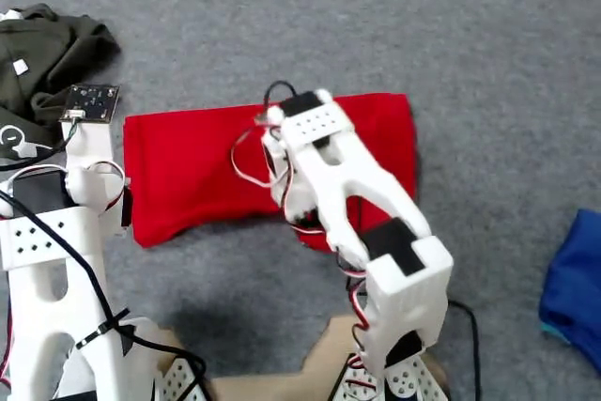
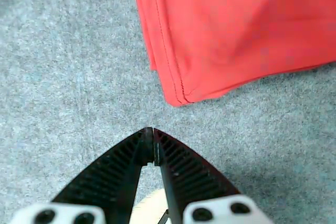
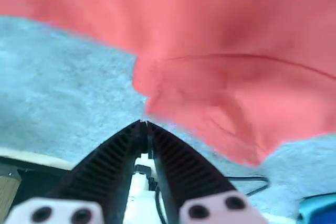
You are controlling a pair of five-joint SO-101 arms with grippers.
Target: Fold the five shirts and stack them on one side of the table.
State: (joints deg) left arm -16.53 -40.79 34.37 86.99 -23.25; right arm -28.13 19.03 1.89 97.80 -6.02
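Pressed together and empty, the left jaws hang over bare grey desk (image 2: 63,77) just off a corner of the red shirt (image 2: 236,24), their tips apart from the hem. Right jaws are likewise pressed together, tips right at a rumpled edge of the red shirt (image 3: 236,51); no cloth shows between them.

From the high view, the red shirt (image 1: 188,171) lies folded into a wide strip at the middle of the desk (image 1: 470,44). The right arm (image 1: 347,194) comes in from 6 o'clock and stretches across the strip's near edge toward 12, covering its central part, so the shirt's fold there is hidden. The left arm (image 1: 56,260) stands at 8 o'clock, its wrist beside the strip's 9 o'clock end.

A dark green shirt (image 1: 47,53) sits crumpled at 10 o'clock, close beside the red one. A blue shirt (image 1: 575,288) lies at 4 o'clock, cut off by the picture's edge. Loose red and white wires (image 1: 249,161) loop from the right arm over the red cloth.
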